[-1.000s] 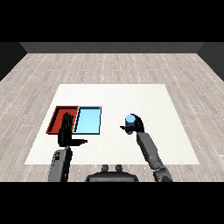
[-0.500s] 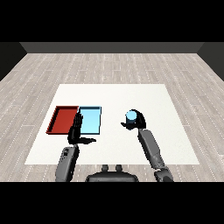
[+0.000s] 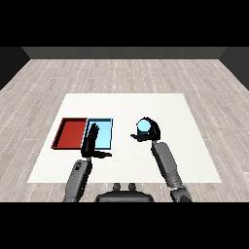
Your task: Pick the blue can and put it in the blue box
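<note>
The blue can is held up off the white table, seen from its top. My right hand is shut on it, fingers curled round its side. The light blue tray lies left of the can, next to the red tray. My left hand stands open with straight fingers over the near left part of the blue tray, covering part of it.
The red tray lies at the far left of the two trays. Bare white table stretches to the right of the can and along the front edge.
My right hand has lifted the blue can slightly up and to the left. My left hand has shifted right, from over the red tray to the blue tray's near edge.
</note>
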Robot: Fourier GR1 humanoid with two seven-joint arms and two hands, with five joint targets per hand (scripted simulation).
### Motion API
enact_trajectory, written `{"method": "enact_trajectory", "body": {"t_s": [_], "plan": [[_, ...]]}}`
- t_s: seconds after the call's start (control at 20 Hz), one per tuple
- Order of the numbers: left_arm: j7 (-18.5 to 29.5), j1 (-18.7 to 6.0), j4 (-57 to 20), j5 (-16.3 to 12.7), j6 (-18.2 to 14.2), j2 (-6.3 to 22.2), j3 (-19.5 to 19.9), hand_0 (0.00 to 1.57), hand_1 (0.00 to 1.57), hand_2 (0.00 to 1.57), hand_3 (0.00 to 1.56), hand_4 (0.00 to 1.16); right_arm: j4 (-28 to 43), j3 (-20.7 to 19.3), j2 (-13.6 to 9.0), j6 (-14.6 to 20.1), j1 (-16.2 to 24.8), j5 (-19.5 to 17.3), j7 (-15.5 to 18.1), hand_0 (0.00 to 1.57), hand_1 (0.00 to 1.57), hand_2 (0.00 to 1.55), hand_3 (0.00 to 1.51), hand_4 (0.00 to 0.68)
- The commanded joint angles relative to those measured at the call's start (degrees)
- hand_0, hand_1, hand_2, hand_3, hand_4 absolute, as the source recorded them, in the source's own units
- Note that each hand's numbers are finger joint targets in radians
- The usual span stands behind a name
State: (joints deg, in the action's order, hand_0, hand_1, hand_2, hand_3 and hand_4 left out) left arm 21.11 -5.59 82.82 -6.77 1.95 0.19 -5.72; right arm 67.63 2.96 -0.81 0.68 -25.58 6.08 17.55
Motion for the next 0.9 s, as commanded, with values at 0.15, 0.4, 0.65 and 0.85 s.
{"method": "enact_trajectory", "body": {"t_s": [0.15,0.4,0.65,0.85], "plan": [[-1.7,-3.0,-2.6,-0.6,-6.2,-0.2,-8.1,0.00,0.00,0.00,0.00,0.00,-1.9,8.0,0.8,8.2,-1.5,2.6,2.7,1.43,1.43,1.44,1.41,0.654],[-2.5,-10.0,-7.5,-1.1,-10.9,-0.2,-10.0,0.00,0.00,0.00,0.00,0.00,2.2,12.2,0.8,10.3,-1.6,3.6,-1.7,1.43,1.43,1.44,1.41,0.664],[0.8,-12.5,-14.1,-3.0,-10.3,-0.2,-9.2,0.00,0.00,0.00,0.00,0.00,-6.3,9.1,0.8,9.6,-6.5,5.3,3.5,1.42,1.42,1.45,1.41,0.661],[1.2,-6.2,-10.7,-3.6,-11.5,-0.2,-15.0,0.00,0.00,0.00,0.00,0.00,-2.6,14.1,0.8,11.7,-5.4,5.8,1.2,1.41,1.41,1.45,1.42,0.663]]}}
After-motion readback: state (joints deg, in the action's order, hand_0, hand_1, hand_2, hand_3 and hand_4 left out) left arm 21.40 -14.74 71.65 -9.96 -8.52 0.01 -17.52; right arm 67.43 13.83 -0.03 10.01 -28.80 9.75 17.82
